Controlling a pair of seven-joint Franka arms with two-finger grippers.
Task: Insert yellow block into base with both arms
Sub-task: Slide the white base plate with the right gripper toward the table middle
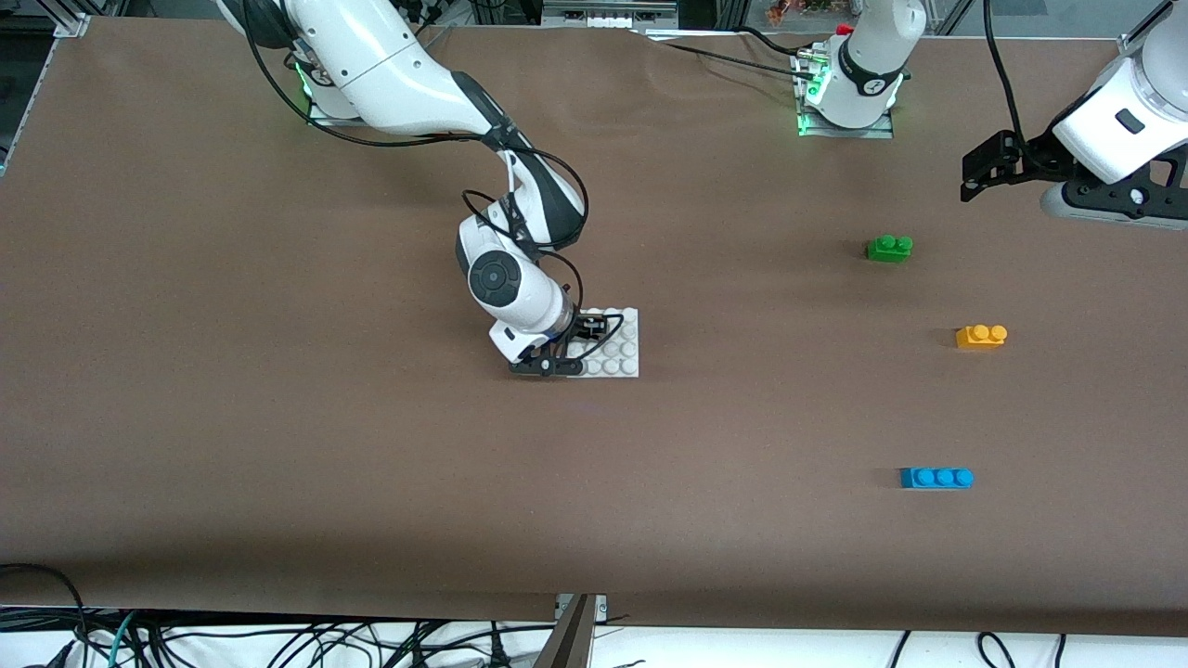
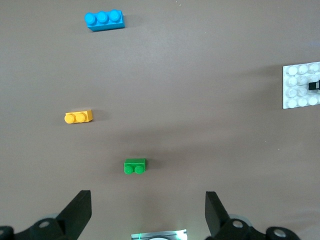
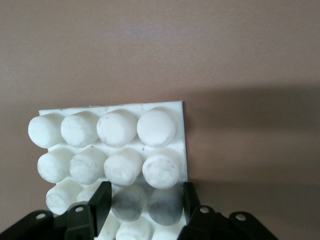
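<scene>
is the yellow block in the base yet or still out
Out: the yellow block lies alone on the table, far from the base.

The yellow block (image 1: 981, 336) is a small orange-yellow brick with two round studs on top, lying flat and upright on the brown tabletop toward the left arm's end, untouched. The base (image 1: 624, 348), a flat square white plate with a grid of round studs, lies flat near the middle of the tabletop, well apart from the block.
</scene>
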